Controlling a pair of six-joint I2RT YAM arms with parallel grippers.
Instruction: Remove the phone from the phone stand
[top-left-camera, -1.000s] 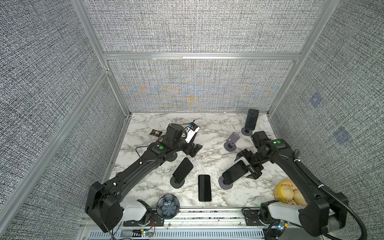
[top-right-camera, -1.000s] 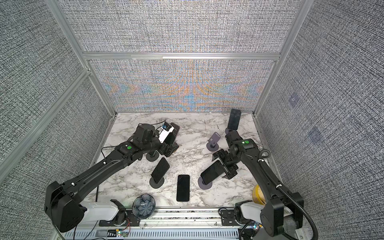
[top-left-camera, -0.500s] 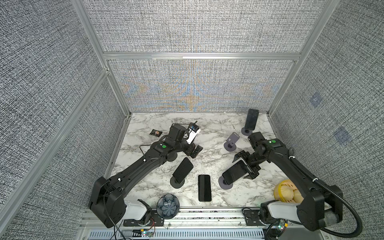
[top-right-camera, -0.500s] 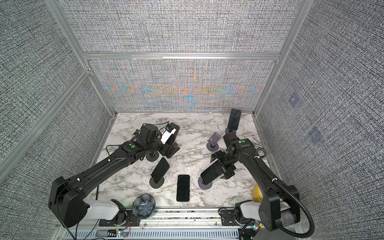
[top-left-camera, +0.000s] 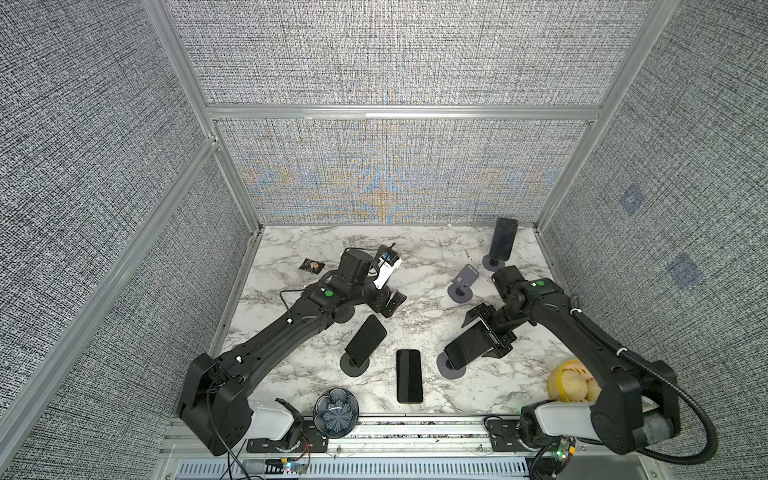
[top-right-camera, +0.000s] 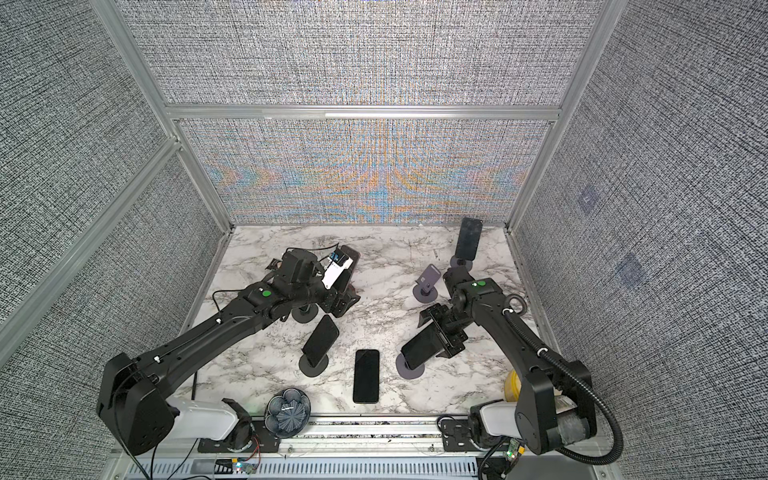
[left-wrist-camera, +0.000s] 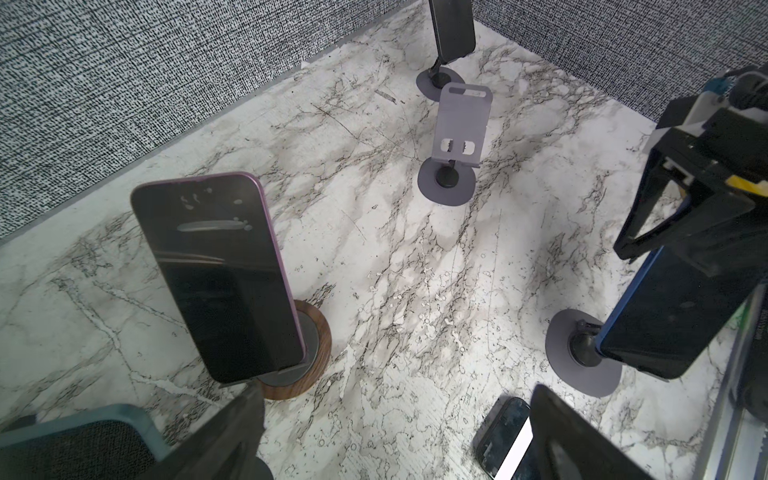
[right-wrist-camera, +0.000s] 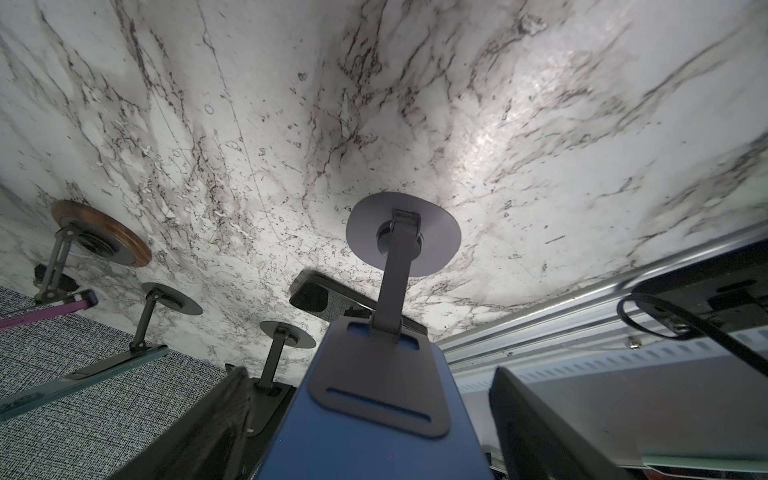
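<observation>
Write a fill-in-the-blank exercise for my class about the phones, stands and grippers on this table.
The right gripper straddles a phone with a ____ back.
Exactly ____ stand holds no phone.
The base under the purple phone has a rim of ____.
The left gripper is ____.
Missing words: blue; one; wood; open.

Flat phone (top-left-camera: 409, 376) beside loaded stand (top-left-camera: 451, 370) — empty stand (top-left-camera: 464, 277) behind
</observation>
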